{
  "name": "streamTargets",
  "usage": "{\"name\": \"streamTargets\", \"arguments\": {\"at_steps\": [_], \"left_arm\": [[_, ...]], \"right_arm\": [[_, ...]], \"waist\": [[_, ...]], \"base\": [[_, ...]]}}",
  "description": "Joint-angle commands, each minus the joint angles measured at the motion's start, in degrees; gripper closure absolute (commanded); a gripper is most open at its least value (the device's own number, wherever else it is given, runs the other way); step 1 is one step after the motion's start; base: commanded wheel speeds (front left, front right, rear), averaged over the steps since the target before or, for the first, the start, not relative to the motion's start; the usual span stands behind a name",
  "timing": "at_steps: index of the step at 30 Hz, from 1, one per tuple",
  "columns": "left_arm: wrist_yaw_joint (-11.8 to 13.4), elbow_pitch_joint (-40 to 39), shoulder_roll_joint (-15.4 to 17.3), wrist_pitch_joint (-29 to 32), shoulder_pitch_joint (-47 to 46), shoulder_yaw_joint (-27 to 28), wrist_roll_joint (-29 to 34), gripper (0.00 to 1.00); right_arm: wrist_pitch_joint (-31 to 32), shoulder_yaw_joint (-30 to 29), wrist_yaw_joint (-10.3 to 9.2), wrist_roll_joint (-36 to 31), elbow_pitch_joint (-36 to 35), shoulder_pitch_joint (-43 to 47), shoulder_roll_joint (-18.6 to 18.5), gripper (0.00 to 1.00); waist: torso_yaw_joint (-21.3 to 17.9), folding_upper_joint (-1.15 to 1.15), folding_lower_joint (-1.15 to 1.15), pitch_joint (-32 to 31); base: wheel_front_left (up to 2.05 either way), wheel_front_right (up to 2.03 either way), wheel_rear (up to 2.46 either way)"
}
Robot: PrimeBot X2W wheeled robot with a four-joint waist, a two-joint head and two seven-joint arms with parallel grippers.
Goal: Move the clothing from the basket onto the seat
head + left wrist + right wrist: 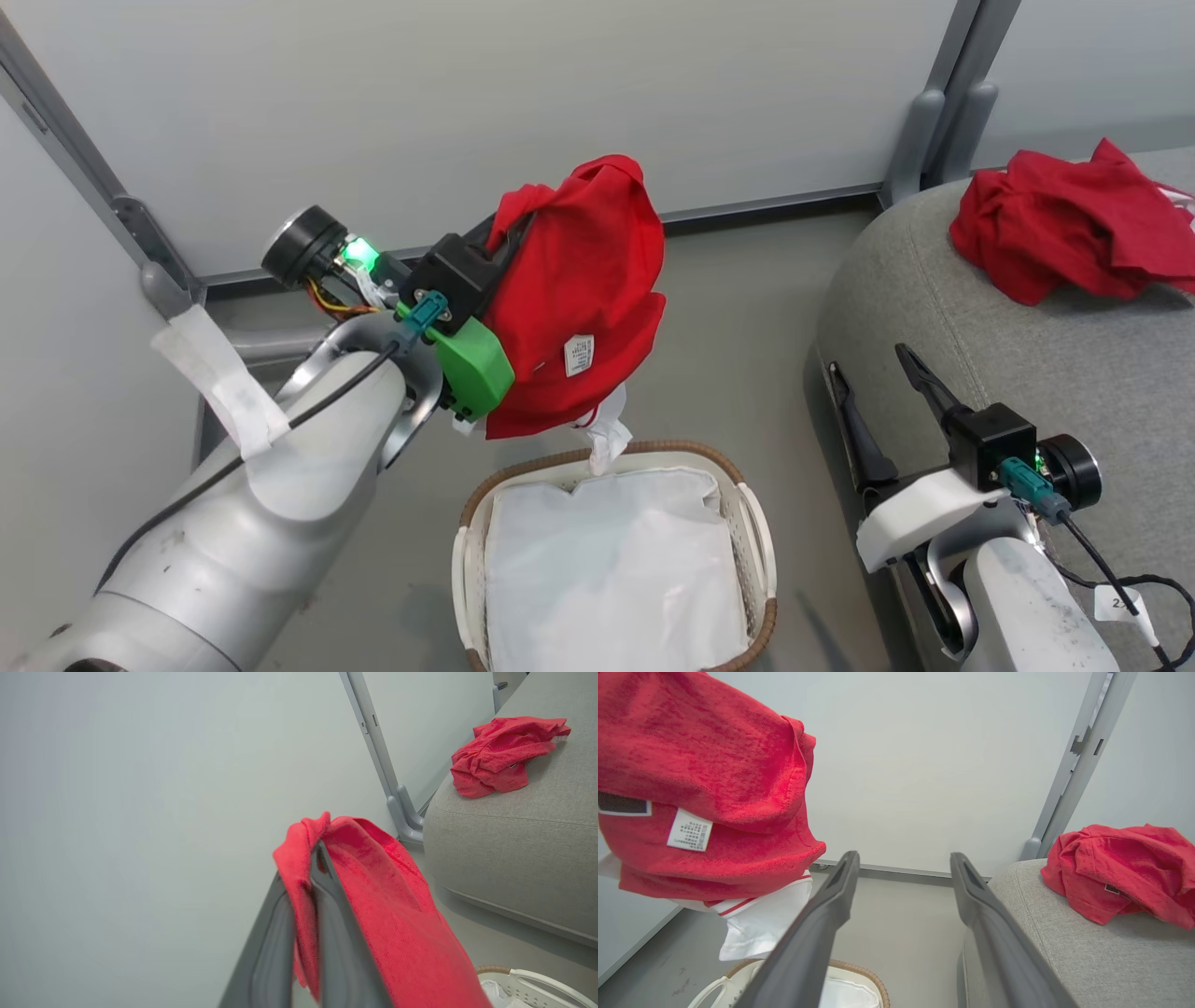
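Now, in the centre-left of the head view, your left gripper (512,233) has its two fingers closed on a fold of the red garment with white sleeves (579,289). In the left wrist view the cloth is pinched between the dark fingers (327,914) and drapes down towards the lower right. The garment hangs in the air above the basket (756,523) at the bottom centre of the head view. A white care label (579,355) faces the camera. One white sleeve end (607,434) dangles just over the basket's far rim, and you cannot tell from these views whether it touches. Inside the basket lies the white liner (607,569). Your right gripper (866,359) is at the lower right of the head view, beside the front edge of the seat (1074,373). Its fingers are spread apart and hold nothing, and the right wrist view shows the gap between them. The plain red garment (1074,224) lies crumpled on the seat at the upper right of the head view, well apart from both grippers.
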Motion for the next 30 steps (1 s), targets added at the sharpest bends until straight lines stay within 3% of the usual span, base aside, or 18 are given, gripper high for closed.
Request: {"name": "streamTargets", "arguments": {"at_steps": [1, 14, 30], "left_arm": [[-0.4, -0.3, 0.7, 0.1, -1.5, -0.2, -0.4, 1.00], [-1.5, -2.8, 0.0, 1.0, -8.8, -1.3, -1.9, 1.00], [-1.7, -3.1, -5.9, 3.5, -13.7, -4.0, -4.3, 1.00]], "right_arm": [[-0.3, 0.4, -0.08, -0.1, 0.4, 0.9, -0.2, 0.00], [-0.3, 6.0, -0.08, 0.3, 2.8, -1.9, -0.2, 0.00], [-0.3, 21.8, -0.08, 4.4, 9.3, -8.9, -0.2, 0.00]], "waist": [[0.2, 0.00, 0.01, -2.3], [0.8, 0.00, 0.01, -4.4], [3.2, 0.00, 0.01, -5.6]], "base": [[0.00, 0.00, 0.00], [0.00, 0.00, 0.00], [0.00, 0.00, 0.00]]}}
